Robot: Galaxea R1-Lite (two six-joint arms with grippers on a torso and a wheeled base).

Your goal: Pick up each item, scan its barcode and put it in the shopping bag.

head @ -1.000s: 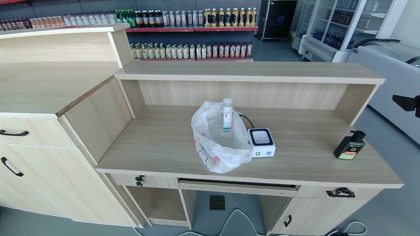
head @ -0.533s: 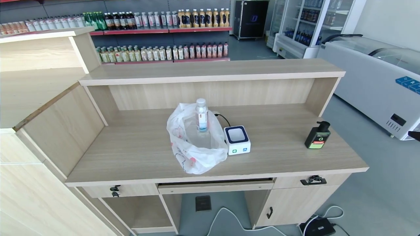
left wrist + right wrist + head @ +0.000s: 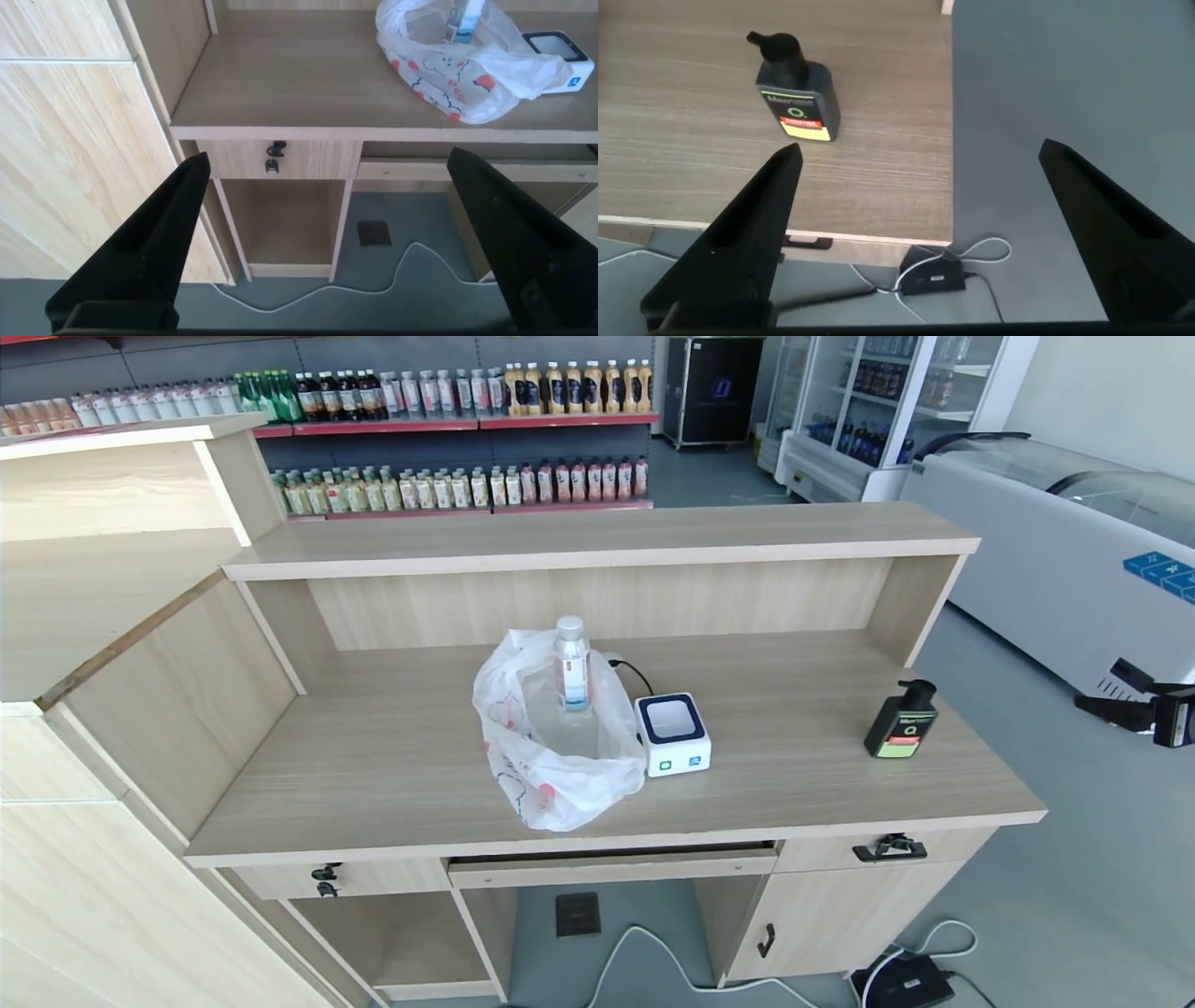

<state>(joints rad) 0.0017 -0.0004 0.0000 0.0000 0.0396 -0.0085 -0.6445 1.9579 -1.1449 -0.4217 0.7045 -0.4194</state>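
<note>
A white plastic shopping bag lies open on the wooden counter, with a clear water bottle standing upright in it. Beside the bag, on its right, sits the white barcode scanner. A dark pump bottle stands near the counter's right end. My right gripper hangs open beyond that end, off the counter and apart from the pump bottle. My left gripper is open and holds nothing, low in front of the counter's left part, with the bag farther off.
A raised shelf runs along the counter's back, and a taller cabinet stands at the left. Drawers and an open knee space lie below, with cables on the floor. A chest freezer stands at the right.
The head camera has swung, shifting the whole picture left, mostly within the first half second. Since then my right gripper has come farther in from the right edge. The counter's things have not moved.
</note>
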